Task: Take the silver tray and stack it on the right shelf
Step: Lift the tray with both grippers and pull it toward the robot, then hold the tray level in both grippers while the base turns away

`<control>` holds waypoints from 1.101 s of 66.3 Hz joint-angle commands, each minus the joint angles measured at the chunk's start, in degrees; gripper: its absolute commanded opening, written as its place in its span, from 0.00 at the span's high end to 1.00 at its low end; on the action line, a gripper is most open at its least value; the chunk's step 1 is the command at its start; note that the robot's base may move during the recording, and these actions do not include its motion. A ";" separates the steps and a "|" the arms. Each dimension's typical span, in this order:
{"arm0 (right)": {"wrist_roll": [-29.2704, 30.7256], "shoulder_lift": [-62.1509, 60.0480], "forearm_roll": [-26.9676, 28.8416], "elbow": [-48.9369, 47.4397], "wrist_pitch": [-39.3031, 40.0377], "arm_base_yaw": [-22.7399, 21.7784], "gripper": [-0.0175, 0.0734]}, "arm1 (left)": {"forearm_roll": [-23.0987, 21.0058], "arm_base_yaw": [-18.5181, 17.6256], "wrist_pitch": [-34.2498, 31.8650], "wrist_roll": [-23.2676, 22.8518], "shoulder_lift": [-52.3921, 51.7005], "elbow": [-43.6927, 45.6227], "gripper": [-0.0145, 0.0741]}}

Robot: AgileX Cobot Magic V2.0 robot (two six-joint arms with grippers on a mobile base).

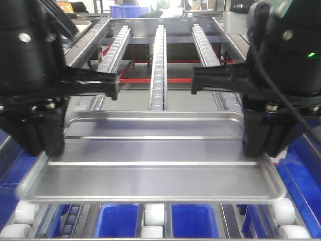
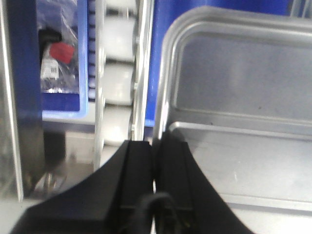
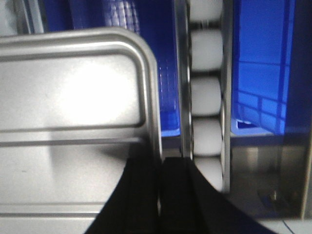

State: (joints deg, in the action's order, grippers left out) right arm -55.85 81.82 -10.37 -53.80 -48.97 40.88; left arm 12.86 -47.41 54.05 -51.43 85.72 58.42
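Over the near rack of big white rollers (image 1: 154, 213), you have the silver tray (image 1: 155, 175) gripped at both short ends, its long sides running across the front view and its two raised ribs plain along the base. Your left fingers (image 1: 47, 135) come down on the tray's left end. The left wrist view shows them (image 2: 146, 165) pressed together on the raised rim, one outside the tray and one inside. Your right fingers (image 1: 261, 135) hold the opposite end the same way, and the right wrist view shows them (image 3: 170, 175) clamped on the rim a little back from a rounded corner.

You cannot tell from these views whether the tray rests on the white rollers or hangs just above them (its near left corner is blurred).

Ahead of the tray's far rim, the right shelf (image 1: 159, 60) slopes away in three lanes of small pale rollers between steel side rails. The tray sits short of it, on your side.

Blue bins (image 1: 118, 221) lie beneath the near rack, and in the left wrist view one of them holds a clear bag (image 2: 58, 53) with something red inside.
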 commanded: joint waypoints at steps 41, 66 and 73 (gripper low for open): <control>-19.87 -12.62 -4.91 8.19 -4.76 19.24 0.75 | 0.50 -17.97 3.27 -17.19 -14.94 -11.30 0.95; -19.87 -12.62 -4.91 8.19 -4.20 19.38 0.75 | 0.61 -18.09 3.31 -17.19 -15.16 -11.21 0.95; -19.87 -12.62 -4.91 8.19 -4.20 19.38 0.75 | 0.61 -18.09 3.31 -17.19 -15.16 -11.21 0.95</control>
State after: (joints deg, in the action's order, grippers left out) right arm -75.28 70.66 -13.40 -44.23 -54.33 60.14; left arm 12.75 -65.10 57.77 -67.98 72.14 45.94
